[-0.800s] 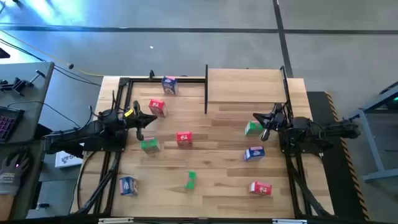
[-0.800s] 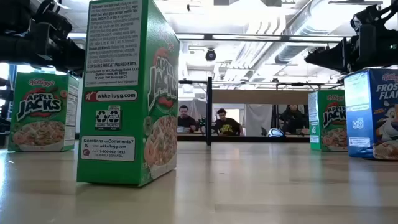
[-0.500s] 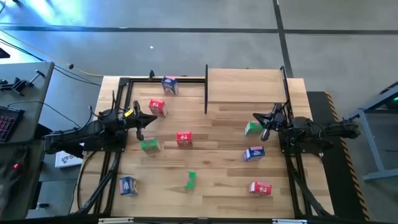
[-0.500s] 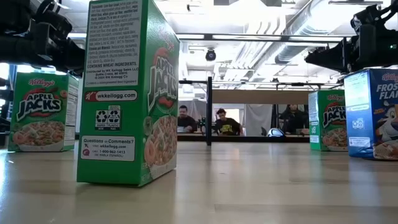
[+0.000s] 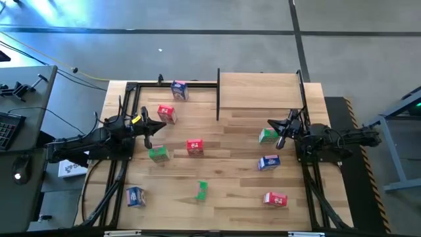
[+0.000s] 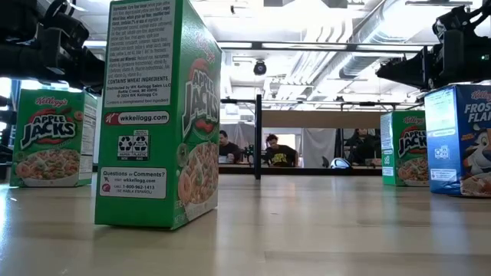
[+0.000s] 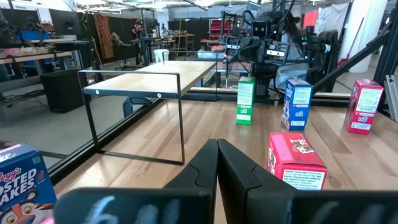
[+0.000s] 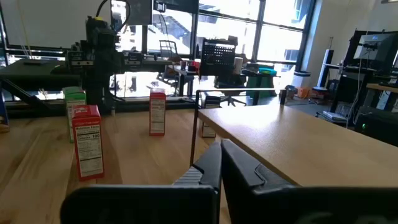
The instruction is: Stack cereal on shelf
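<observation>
Nine small cereal boxes stand scattered on the table in the high view: blue [image 5: 179, 89], red [image 5: 166, 114], red [image 5: 194, 147], green [image 5: 158, 154], green [image 5: 201, 191], blue [image 5: 135, 196], green [image 5: 268, 136], blue [image 5: 268, 162], red [image 5: 275, 199]. The light-wood shelf [image 5: 260, 91] stands on thin black posts at the far right. My left gripper [image 5: 146, 128] hovers shut at the table's left, above the green and red boxes there. My right gripper [image 5: 281, 131] hovers shut at the right, just beside the green box. Both wrist views show the fingers closed together, left [image 7: 217, 155] and right [image 8: 221, 152].
Black frame rails run along the table's left and right sides under the arms. The shelf's top board [image 7: 149, 74] is bare. In the low view a green box [image 6: 157, 115] stands close to the near edge. People sit in the room beyond the table's far edge.
</observation>
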Robot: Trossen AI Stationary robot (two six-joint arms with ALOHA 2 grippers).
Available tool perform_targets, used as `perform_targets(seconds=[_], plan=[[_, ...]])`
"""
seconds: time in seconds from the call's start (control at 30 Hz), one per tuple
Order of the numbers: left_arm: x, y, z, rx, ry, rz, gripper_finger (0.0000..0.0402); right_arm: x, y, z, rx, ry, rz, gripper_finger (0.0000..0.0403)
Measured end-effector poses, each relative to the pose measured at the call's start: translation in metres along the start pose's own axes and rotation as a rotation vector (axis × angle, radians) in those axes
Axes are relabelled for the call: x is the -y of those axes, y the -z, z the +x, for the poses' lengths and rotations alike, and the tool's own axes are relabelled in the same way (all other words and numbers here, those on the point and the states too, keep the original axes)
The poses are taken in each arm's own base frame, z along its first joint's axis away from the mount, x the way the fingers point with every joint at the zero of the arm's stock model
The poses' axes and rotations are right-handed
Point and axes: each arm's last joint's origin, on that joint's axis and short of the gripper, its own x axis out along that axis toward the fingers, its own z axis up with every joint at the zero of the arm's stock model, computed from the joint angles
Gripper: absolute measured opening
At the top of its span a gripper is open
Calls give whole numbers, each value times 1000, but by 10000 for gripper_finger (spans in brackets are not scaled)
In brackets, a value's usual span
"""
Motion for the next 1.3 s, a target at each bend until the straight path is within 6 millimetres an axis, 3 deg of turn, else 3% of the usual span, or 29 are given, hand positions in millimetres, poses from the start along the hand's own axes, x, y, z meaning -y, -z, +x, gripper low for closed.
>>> perform_targets(seconds=[1.13,1.3], plan=[[1,-3,0,28,23,-6,1,0,0,0,0,0,0,0],[0,-15,-1,157,23,4,1,0,0,0,1,0,0,0]])
